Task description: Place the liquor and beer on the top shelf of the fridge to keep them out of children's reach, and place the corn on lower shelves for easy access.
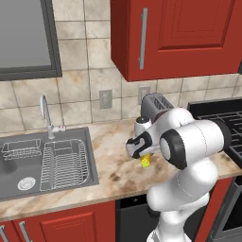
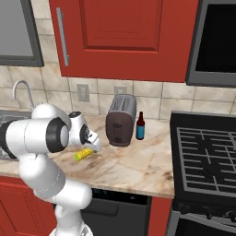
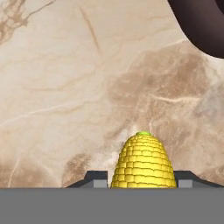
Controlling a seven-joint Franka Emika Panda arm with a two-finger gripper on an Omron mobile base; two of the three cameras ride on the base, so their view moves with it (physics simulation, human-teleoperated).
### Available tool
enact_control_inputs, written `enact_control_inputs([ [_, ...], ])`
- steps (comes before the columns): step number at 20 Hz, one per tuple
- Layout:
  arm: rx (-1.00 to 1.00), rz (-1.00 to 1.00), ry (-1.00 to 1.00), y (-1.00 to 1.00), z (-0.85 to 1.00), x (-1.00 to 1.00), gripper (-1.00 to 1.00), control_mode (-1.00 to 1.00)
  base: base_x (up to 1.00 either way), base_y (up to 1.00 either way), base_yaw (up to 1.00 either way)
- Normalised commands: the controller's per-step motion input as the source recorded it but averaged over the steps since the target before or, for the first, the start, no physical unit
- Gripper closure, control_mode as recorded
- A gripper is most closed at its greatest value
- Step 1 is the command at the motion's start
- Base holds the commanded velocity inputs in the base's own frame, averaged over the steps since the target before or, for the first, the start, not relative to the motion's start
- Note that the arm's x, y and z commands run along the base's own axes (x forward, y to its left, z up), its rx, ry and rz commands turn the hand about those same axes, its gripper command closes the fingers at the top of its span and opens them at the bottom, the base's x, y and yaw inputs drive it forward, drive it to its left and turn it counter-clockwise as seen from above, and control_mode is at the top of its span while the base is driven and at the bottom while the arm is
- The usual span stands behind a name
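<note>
Corn (image 3: 143, 162) sits between our two dark fingertips (image 3: 96, 178), which press in on either side of the cob, so we have the gripper (image 3: 142, 180) closed on it. In the hand view the yellow cob points away from us with its greenish end at the far tip, over the marbled beige counter (image 3: 65, 87). From the left base view we see the corn (image 1: 145, 161) just below the gripper (image 1: 142, 152), low over the counter; whether it rests on the surface we cannot tell. The right base view shows the cob (image 2: 83, 153) lying roughly level beside our wrist. Behind it, a little further back on the counter, stands the dark toaster (image 2: 120, 120), and just beside the toaster's right side stands the beer (image 2: 140, 126), upright. To our right is the black stove (image 2: 207, 156); to our left, the sink (image 1: 42, 160) with a wire rack (image 1: 64, 163) and a tap (image 1: 46, 116). Red cabinets (image 2: 124, 37) hang above
</note>
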Motion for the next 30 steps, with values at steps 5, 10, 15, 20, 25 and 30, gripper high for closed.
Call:
enact_control_inputs([
  [5,0.00,0.00,-0.07,0.00,-0.31,-0.41,1.00,-1.00,0.00,0.00,0.00],
  [10,0.00,0.00,-0.21,0.00,0.04,-0.47,1.00,-1.00,0.00,0.00,0.00],
  [15,0.00,0.00,-0.20,0.00,0.41,-0.38,1.00,-1.00,0.00,0.00,0.00],
  [20,0.00,0.00,-0.13,-0.03,0.93,-0.19,1.00,-1.00,0.00,0.00,0.00],
  [25,0.00,0.00,-0.10,-0.08,1.00,-0.12,1.00,-1.00,0.00,0.00,0.00],
  [30,0.00,0.00,-0.12,-0.36,0.81,-0.48,1.00,-1.00,0.00,0.00,0.00],
])
